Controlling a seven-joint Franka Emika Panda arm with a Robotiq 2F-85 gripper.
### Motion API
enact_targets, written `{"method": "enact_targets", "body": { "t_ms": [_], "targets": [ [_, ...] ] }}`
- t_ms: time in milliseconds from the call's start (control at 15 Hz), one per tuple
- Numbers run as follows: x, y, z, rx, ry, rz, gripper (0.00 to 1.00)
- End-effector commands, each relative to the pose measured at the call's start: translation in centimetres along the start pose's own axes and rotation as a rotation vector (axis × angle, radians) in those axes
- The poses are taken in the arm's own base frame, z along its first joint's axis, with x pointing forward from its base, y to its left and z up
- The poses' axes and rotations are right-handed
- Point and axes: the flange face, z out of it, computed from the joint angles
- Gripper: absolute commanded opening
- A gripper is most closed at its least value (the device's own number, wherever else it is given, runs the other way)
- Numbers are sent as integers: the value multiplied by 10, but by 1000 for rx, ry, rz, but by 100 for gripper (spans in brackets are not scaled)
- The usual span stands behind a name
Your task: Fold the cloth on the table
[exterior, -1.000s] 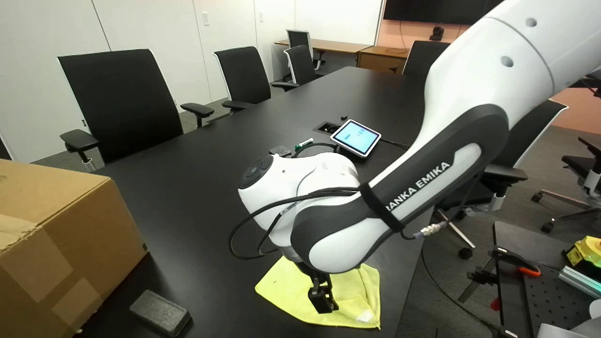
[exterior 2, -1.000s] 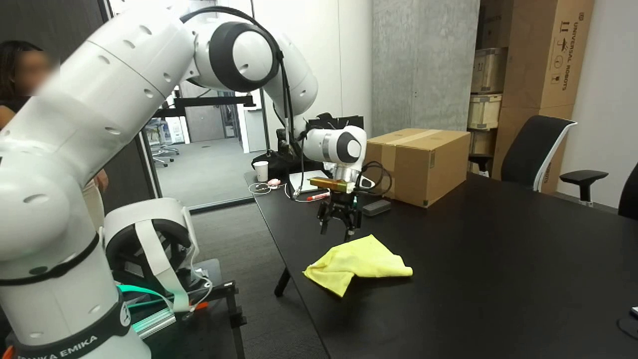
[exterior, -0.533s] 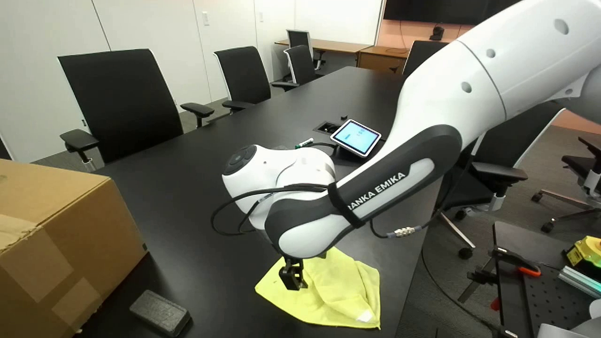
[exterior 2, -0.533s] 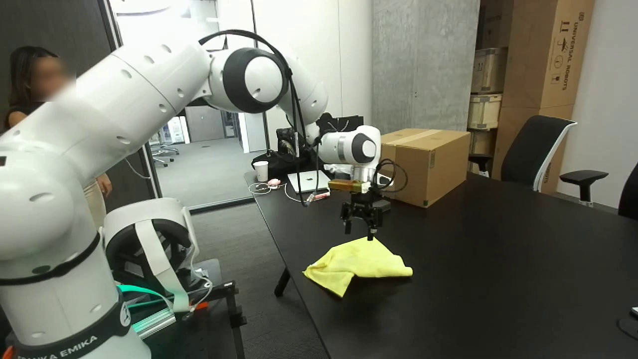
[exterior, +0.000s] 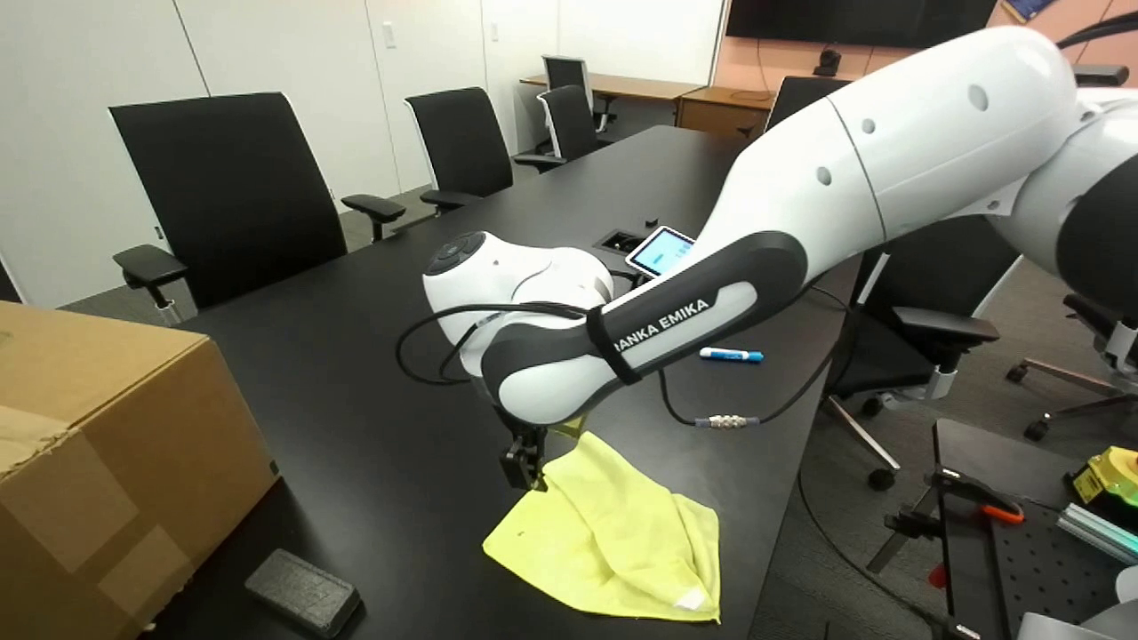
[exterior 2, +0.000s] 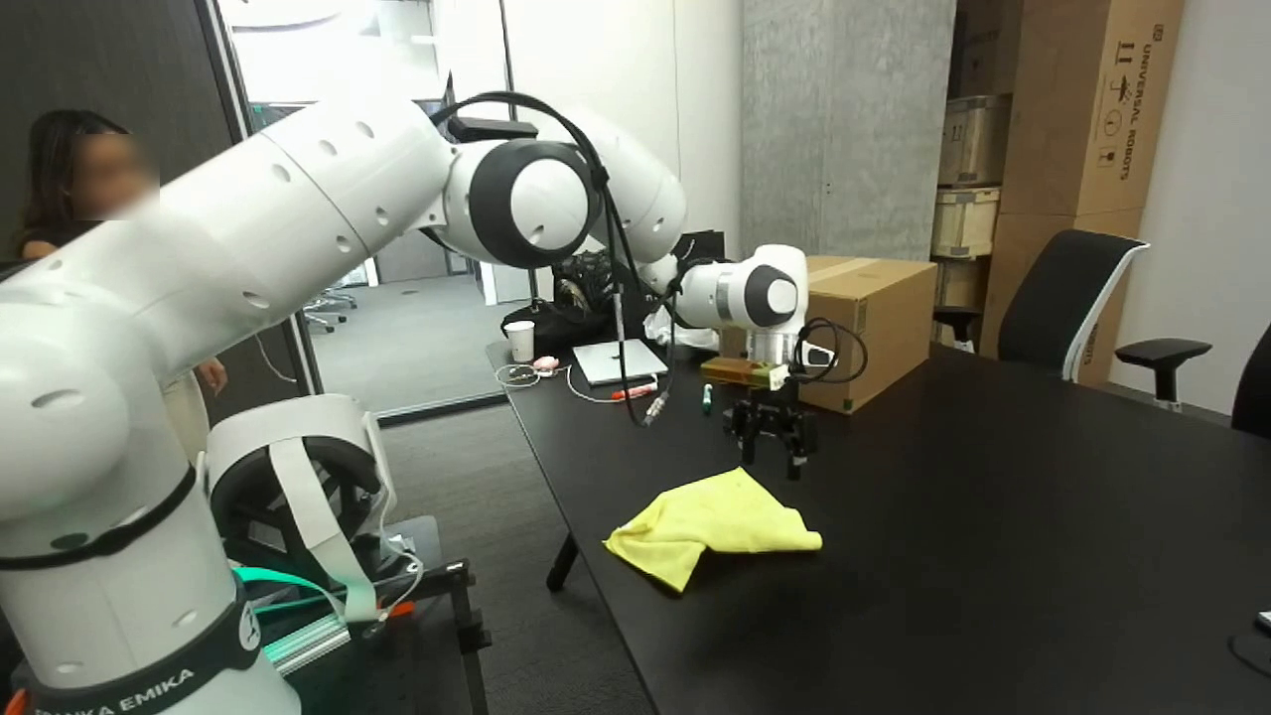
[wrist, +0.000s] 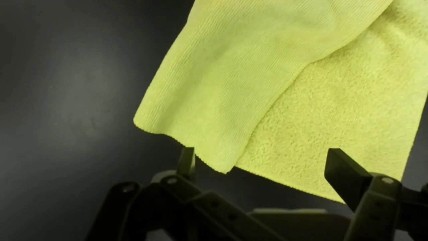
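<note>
The yellow cloth (exterior: pixel 613 542) lies on the black table (exterior: pixel 382 418), and both exterior views show it, here too (exterior 2: pixel 715 516). One part is folded over the rest, with creases and an uneven outline. In the wrist view the ribbed folded layer of the cloth (wrist: pixel 227 77) lies over a fluffier layer at the right. My gripper (exterior 2: pixel 772 467) is open and empty above the table beside the cloth's edge. In the wrist view the fingers of the gripper (wrist: pixel 260 152) stand wide apart, with the cloth's near edge and corner of the fold showing between them, apparently below.
A brown cardboard box (exterior: pixel 133 480) and a dark grey block (exterior: pixel 304 591) stand on the table. A tablet (exterior: pixel 660 252) and a blue marker (exterior: pixel 731 355) lie farther along. A laptop (exterior 2: pixel 621 362), a cup (exterior 2: pixel 519 341) and markers are at the far end. Chairs line the table.
My gripper has moved across from over the cloth to its far edge, up and left in an exterior view, rightward in an exterior view. The cloth has not moved. The gripper stays open.
</note>
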Motion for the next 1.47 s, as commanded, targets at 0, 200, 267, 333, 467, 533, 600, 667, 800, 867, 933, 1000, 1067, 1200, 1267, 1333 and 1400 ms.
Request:
{"method": "enact_targets", "body": {
  "t_ms": [0,200,267,333,467,533,600,667,800,867,933,1000,1067,1200,1267,1333,1400],
  "targets": [
    [20,22,10,34,22,30,100],
    [25,32,22,51,13,32,100],
    [27,33,28,51,12,30,100],
    [28,33,31,54,9,23,100],
    [30,33,37,51,8,14,100],
    [32,33,38,50,10,10,100],
    [33,33,40,47,13,9,100],
    [34,34,39,52,16,8,100],
    [36,35,45,51,15,5,100],
    [37,36,47,48,14,5,100],
    [37,37,48,47,14,2,100],
    [39,40,50,59,28,4,100],
    [41,44,48,82,47,4,100],
    [42,54,45,115,70,11,100],
    [41,57,43,126,75,14,100],
    [41,61,43,138,79,16,100],
    [40,64,42,150,83,17,100]
  ]
}}
